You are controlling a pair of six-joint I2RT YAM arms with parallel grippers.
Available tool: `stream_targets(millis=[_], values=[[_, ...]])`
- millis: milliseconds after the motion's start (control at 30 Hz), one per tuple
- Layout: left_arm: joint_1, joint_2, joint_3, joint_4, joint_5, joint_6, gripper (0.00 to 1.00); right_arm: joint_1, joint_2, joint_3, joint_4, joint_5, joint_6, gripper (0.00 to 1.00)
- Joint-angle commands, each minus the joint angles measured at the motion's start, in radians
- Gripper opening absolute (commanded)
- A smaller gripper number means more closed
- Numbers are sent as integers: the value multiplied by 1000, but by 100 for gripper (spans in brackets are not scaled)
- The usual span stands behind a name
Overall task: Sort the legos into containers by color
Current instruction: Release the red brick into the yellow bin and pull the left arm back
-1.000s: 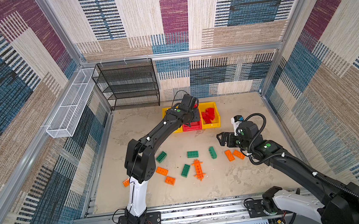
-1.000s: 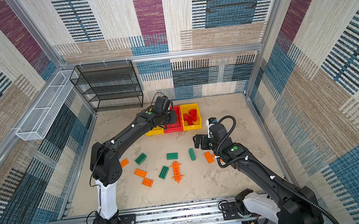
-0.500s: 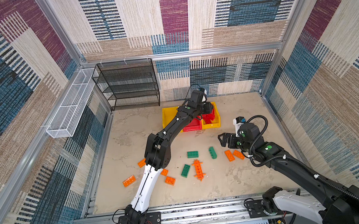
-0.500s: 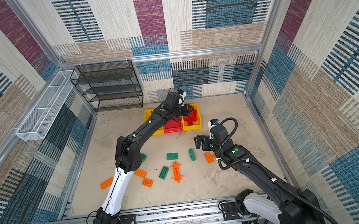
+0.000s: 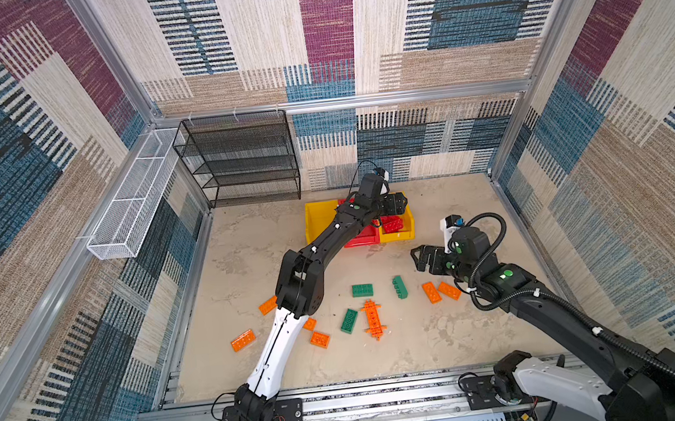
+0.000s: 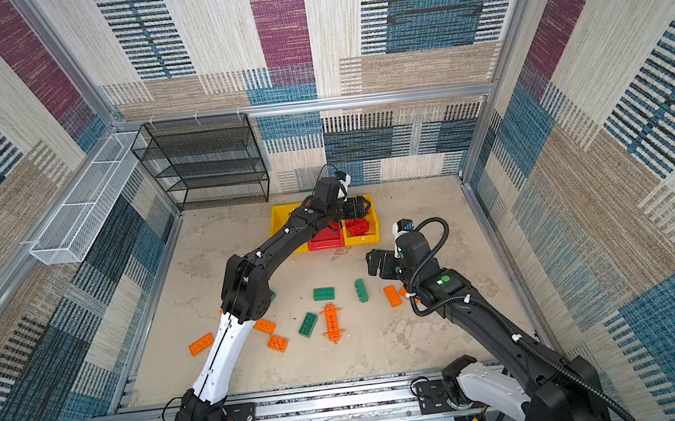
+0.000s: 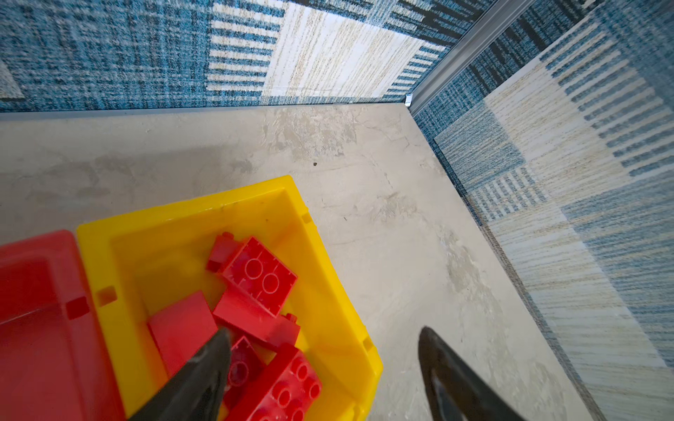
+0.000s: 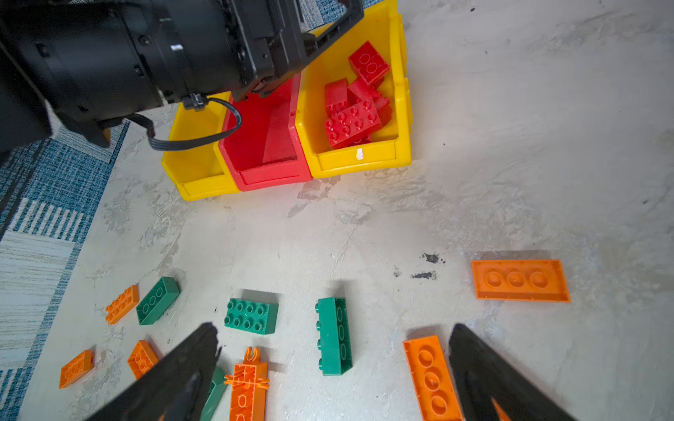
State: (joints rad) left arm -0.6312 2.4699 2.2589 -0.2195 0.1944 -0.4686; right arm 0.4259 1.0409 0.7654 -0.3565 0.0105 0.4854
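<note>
Left fingers (image 7: pixel 202 377) newly parted above yellow bin (image 7: pixel 322 291), red legos (image 7: pixel 259 277) inside

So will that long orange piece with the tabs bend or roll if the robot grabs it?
The long orange plate looks like hard moulded plastic, so it probably stays stiff. It lies flat on the table, so rolling seems unlikely. Its side tabs might snag the green brick close beside it.
</note>
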Motion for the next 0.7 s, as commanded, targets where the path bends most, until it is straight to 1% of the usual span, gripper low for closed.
stream_targets(millis=[0,33,133,267,333,433,533,600,667], values=[[-4,-140,-147,114,13,-17,82,0,-14,3,8,-2,4,100],[-6,-190,-212,123,2,-14,82,1,-18,3,5,-4,4,100],[-11,-369,-444,111,-79,7,82,1,-29,2,-1,-12,6,100],[-12,-638,-804,79,-222,53,82,1,-30,0,7,-57,5,100],[-12,-773,-974,41,-287,51,82,2,-20,1,16,-83,-3,100],[-12,-960,-1183,-29,-369,50,83,4,4,13,22,-105,-20,100],[-11,-1123,-1337,-104,-466,25,85,8,38,37,18,-116,-37,99],[-10,-1193,-1392,-156,-507,8,86,11,59,53,20,-129,-45,100],[-9,-1234,-1435,-202,-529,-19,86,19,83,68,20,-142,-44,100]])
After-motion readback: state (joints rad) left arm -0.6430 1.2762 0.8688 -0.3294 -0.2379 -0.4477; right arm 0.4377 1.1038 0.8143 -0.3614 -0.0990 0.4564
